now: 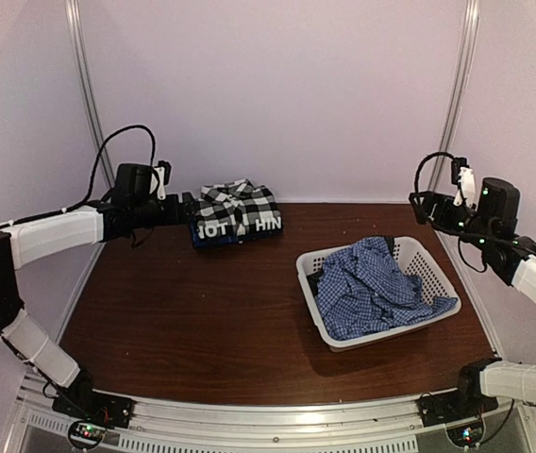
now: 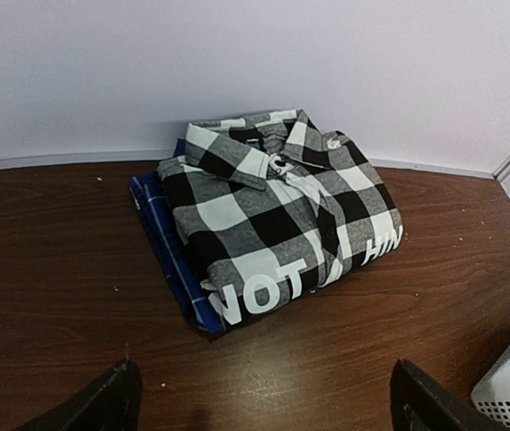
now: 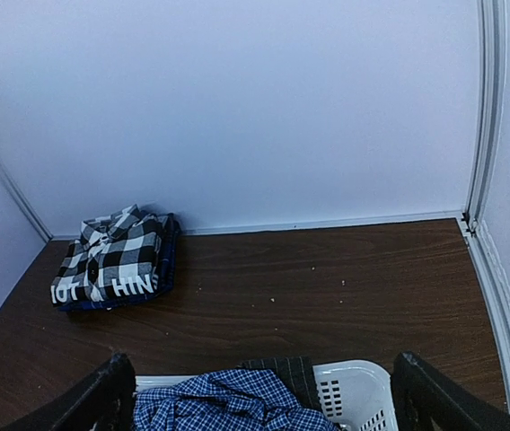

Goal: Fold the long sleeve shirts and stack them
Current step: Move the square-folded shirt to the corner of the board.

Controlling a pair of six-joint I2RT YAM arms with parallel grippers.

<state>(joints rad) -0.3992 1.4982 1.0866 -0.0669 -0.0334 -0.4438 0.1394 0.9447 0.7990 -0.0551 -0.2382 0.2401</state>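
Currently on the counter [image 1: 202, 302]: four shirts in two places.

Stack, left of the counter's centre, near the back wall.
- Plaid shirt [image 2: 277, 206]: top layer. Large black-and-white check, folded to a rectangle, collar uppermost and toward the wall, placket closed.
- Navy shirt [image 2: 259, 301]: directly beneath, folded. White block letters show along the plaid shirt's near edge, "NOT" and "HIN" legible.
- Blue cloth [image 2: 161, 229] with thin pale lines: lowest layer, projecting at the stack's left side. Cannot tell whether it is a separate garment.

Basket [image 1: 419, 260]: white, perforated, right of centre, well apart from the stack.
- Blue shirt [image 1: 372, 288]: fine check, unfolded and crumpled, heaped above the rim, one part draped over the near right edge.
- Dark shirt [image 3: 282, 368]: under the blue one, only a strip visible at the far side.

Left gripper [image 2: 262, 377]: jaws spread wide, holding nothing, near the stack and pointed at it.

Right gripper [image 3: 262, 368]: jaws spread wide, holding nothing, raised over the far right of the counter, basket below it.
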